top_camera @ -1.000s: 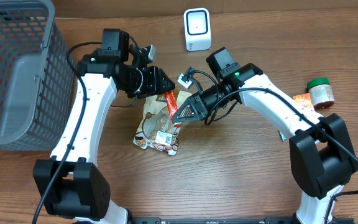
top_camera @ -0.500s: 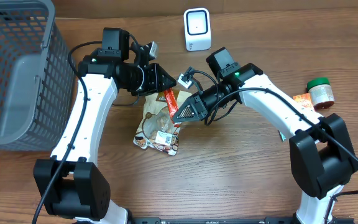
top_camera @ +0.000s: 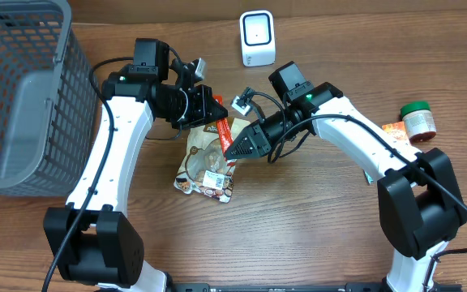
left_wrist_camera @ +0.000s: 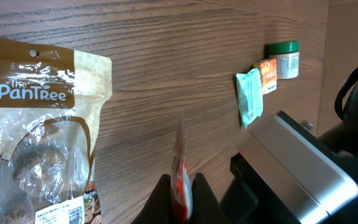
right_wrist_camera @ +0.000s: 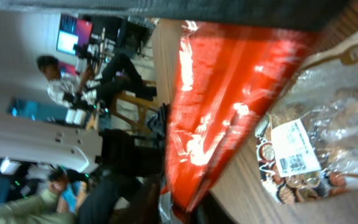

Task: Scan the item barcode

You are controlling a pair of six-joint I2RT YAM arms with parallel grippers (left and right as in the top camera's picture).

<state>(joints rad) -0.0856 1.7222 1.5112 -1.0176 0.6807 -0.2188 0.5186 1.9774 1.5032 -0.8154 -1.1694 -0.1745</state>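
- Overhead, at your nine to eleven o'clock, a grey mesh basket (top_camera: 31, 122) stands on the brown wood-grain table (top_camera: 298, 235).
- Your left gripper (top_camera: 214, 112), just off centre toward eleven o'clock, is clamped on the upper end of a red packet (top_camera: 224, 132). The left wrist view shows both fingers pinched on its edge.
- A brown snack bag (top_camera: 205, 169) lies flat at the packet's six o'clock, with its barcode label facing up.
- Your right gripper (top_camera: 235, 148) meets the packet's lower end from three o'clock. You cannot tell whether its jaws grip.
- A white scanner (top_camera: 257, 38) stands at twelve o'clock, apart from the packet.
- At three o'clock, a green-lidded jar (top_camera: 417, 120) sits just beside an orange packet (top_camera: 392, 130).
- The right wrist view shows a blurred room with a seated person (right_wrist_camera: 58, 87).
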